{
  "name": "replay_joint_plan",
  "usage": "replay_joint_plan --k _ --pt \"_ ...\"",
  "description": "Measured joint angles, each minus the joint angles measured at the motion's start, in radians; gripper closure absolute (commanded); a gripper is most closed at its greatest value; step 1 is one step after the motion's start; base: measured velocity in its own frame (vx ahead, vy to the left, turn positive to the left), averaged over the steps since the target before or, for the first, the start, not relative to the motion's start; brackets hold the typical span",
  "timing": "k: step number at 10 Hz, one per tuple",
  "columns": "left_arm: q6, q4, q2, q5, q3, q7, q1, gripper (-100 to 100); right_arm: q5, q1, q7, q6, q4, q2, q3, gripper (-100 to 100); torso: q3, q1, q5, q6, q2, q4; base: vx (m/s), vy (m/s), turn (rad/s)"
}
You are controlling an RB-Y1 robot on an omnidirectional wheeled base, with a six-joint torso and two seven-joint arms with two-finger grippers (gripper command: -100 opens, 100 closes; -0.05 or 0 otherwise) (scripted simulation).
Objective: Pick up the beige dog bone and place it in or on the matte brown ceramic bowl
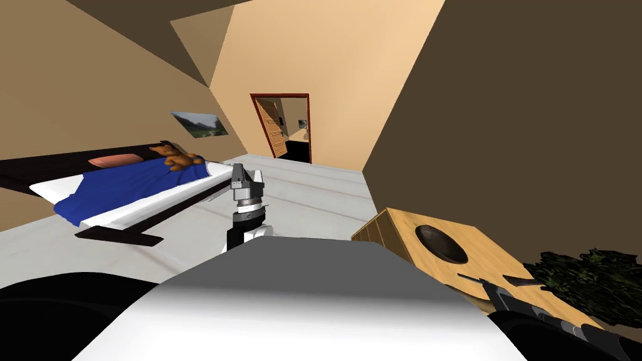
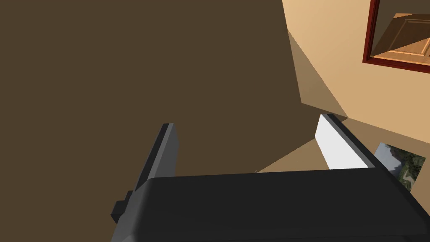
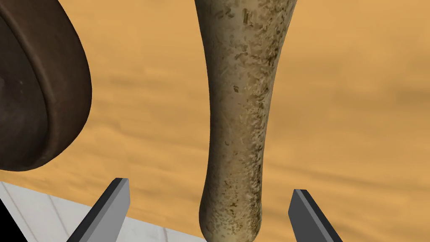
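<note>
R jaws spread wide. Bone (image 3: 239, 117), beige & speckled, lies on the wood surface (image 3: 357, 105). Its long shaft runs straight away from the jaws. Its near knob end sits btwn the two tips, roughly centred, w/ a gap on each side. That end is right at the surface's edge, white floor (image 3: 50, 210) past it. Bowl (image 3: 38, 92), dark brown, stands on the same surface near the bone but apart from it, out past one jaw. In head view R arm (image 1: 564, 323) is low over the surface near the bowl, w/ a plant (image 1: 589, 282) beside. L arm (image 1: 246, 213) is up in front, jaws spread too.
</note>
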Motion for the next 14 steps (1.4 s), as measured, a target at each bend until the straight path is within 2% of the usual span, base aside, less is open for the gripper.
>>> replay_joint_plan --k 3,4,5,8,9,13,14 --pt "0.000 0.000 0.000 0.000 0.000 0.000 0.000 0 0.068 0.045 0.030 -0.004 0.026 -0.027 -0.004 -100 0.001 0.001 0.000 0.000 0.001 0.000 -0.030 -0.027 0.110" --pt "0.000 0.000 0.000 0.000 0.000 0.000 0.000 0 0.071 0.047 0.031 -0.004 0.027 -0.029 -0.004 0 0.000 0.002 0.000 0.001 0.000 0.000 0.000 0.000 0.000" --pt "0.000 0.000 0.000 0.000 0.000 0.000 0.000 0 0.070 0.047 0.031 -0.004 0.027 -0.028 -0.004 -100 0.000 0.003 0.001 0.001 0.000 0.000 0.000 -0.001 0.064" --pt "0.000 0.000 0.000 0.000 0.000 0.000 0.000 0 0.086 0.010 0.040 0.027 0.041 -0.005 0.050 -100 -0.001 0.003 0.000 0.001 -0.001 0.000 0.003 -0.001 0.041" --pt "0.000 0.000 0.000 0.000 0.000 0.000 0.000 0 0.086 0.008 0.040 0.030 0.041 -0.005 0.052 100 -0.001 0.003 0.001 0.001 -0.001 0.000 0.000 0.000 0.000" --pt "0.000 0.000 0.000 0.000 0.000 0.000 0.000 0 0.085 0.009 0.039 0.030 0.042 -0.004 0.052 100 -0.001 0.004 0.001 0.000 -0.002 0.000 0.000 0.000 -0.003" --pt "0.000 0.000 0.000 0.000 0.000 0.000 0.000 0 0.085 0.008 0.039 0.030 0.042 -0.004 0.052 0 -0.001 0.004 0.001 0.000 -0.002 0.000 0.000 0.000 0.000"
